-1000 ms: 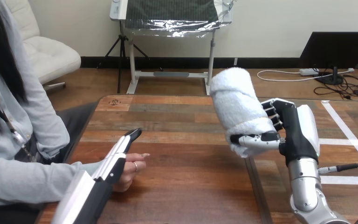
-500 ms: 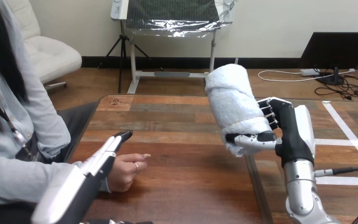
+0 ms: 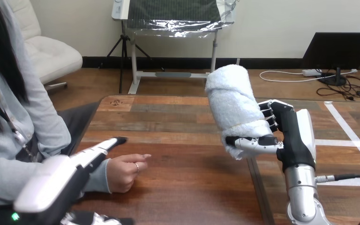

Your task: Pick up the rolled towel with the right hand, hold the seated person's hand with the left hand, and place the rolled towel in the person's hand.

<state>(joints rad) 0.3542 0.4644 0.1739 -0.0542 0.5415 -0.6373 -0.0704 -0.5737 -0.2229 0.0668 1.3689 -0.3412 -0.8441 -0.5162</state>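
Big dark wooden plank table (image 3: 178, 187), glossy with visible grain. The robot's right hand (image 3: 293, 136) has its fingers and thumb wrapped round the white, fluffy terry rolled towel (image 3: 232, 103), a fat cylinder held up off the wood over the table's right half, nearly upright. Near the table's left edge the left hand (image 3: 91, 155) is flat, fingers straight, gripping nothing, reaching over the person's wrist; can't tell if it touches. The person's hand (image 3: 124, 171) rests loosely curled on the table.

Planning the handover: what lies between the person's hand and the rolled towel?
Nothing: the head view shows bare table between the person's hand and the rolled towel held in the right hand.
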